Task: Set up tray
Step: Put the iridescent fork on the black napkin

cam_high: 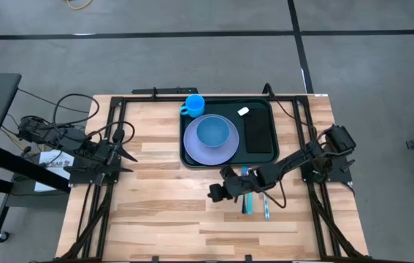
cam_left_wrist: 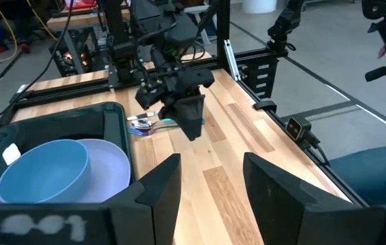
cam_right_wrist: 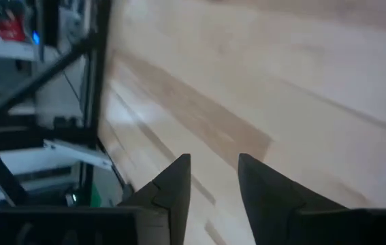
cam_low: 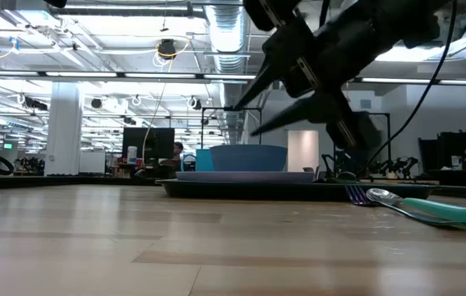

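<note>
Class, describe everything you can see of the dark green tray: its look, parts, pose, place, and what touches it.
The tray is a dark green rectangle with rounded corners and a raised rim, plastic by its look. It lies flat on the wooden table, at the far edge, right of centre. On it rest a lilac plate carrying a blue bowl, a blue cup at one far corner, a flat black rectangle, and a small white piece. No gripper touches it.
</note>
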`<state>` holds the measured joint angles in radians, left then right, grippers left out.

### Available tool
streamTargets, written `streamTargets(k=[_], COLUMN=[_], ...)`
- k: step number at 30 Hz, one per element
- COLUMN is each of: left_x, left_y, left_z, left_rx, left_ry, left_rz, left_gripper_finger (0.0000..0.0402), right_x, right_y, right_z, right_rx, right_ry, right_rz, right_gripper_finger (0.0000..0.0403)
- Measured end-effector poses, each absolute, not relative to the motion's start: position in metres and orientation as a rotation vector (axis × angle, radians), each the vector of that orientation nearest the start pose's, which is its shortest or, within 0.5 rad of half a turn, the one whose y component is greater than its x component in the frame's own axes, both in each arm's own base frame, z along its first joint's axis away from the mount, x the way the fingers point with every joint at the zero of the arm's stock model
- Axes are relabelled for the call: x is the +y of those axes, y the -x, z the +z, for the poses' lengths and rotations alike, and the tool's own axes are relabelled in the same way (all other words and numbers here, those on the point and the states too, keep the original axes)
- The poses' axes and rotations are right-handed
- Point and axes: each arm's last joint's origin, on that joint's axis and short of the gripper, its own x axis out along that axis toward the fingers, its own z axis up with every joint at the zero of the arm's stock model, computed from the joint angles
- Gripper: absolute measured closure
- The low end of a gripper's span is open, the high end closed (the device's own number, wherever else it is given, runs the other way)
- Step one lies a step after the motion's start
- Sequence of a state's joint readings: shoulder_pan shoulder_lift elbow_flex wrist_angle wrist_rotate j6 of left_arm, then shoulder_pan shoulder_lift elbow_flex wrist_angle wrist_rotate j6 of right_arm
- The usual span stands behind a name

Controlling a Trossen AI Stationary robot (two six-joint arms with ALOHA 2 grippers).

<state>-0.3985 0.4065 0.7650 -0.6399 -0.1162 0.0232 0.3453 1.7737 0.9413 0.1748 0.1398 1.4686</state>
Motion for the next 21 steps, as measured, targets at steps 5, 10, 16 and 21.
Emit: streamTargets(k=[5, 10, 16, 21], left_x=[-0.027, -0.027, -0.027, -0.027], left_y=[-0.074, -0.074, -0.074, -0.074], left_z=[0.323, 0.323, 0.323, 0.323], left_rx=[0.269, 0.269, 0.269, 0.269], left_ry=[-0.095, -0.095, -0.095, -0.095], left_rz=[-0.284, -0.284, -0.284, -0.284], left_gripper_finger=[0.0253, 0.0253, 0.0253, 0.0253], right_x=[0.112, 0.106, 0.099, 0.092], right_y=[-0.340, -0.337, -0.320, -0.302], right_z=[0.164, 0.158, 0.163, 0.181], right_rx=[0.727, 0.827, 0.953, 0.979], right_ry=[-1.310, -1.352, -1.323, -1.282], right_rz=[-0.258, -0.299, -0.408, -0.495], right_gripper_finger=[0.0245, 0.0205, 0.0204, 0.0225])
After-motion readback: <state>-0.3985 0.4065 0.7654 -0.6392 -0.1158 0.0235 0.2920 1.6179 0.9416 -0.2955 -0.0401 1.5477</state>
